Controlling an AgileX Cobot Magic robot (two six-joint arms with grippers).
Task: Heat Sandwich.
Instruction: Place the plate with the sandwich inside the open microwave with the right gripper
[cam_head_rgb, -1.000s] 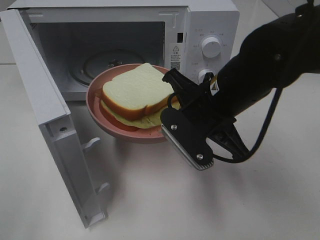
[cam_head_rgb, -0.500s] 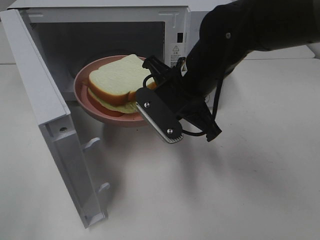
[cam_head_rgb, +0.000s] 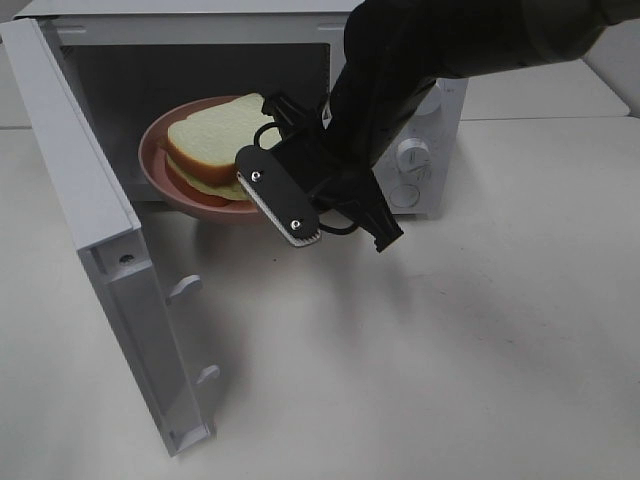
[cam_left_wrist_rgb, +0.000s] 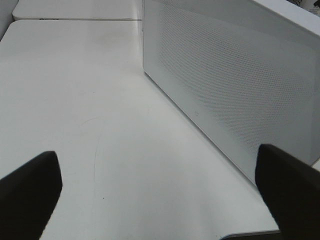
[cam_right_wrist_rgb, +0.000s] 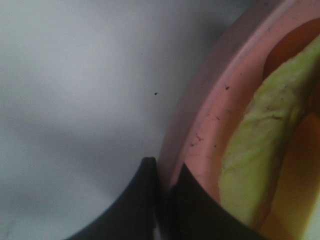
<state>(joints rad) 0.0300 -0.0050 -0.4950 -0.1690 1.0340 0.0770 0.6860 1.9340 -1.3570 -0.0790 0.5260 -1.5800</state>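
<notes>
Right wrist view is close and soft — the gripper (cam_right_wrist_rgb: 166, 175) a dark blur, the plate (cam_right_wrist_rgb: 200, 130) rim hazy. The high view is bright and even, with a faint shadow on the counter (cam_head_rgb: 450, 380) beneath the gripper and a dim microwave (cam_head_rgb: 200, 70) cavity beyond it.

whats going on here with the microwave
The right pincer is shut on the rim of a pink plate carrying the sandwich. It holds the plate at the mouth of the white microwave, whose door stands wide open. The plate looks not yet set down inside. The left pincer is open and empty, beside the microwave.
</notes>
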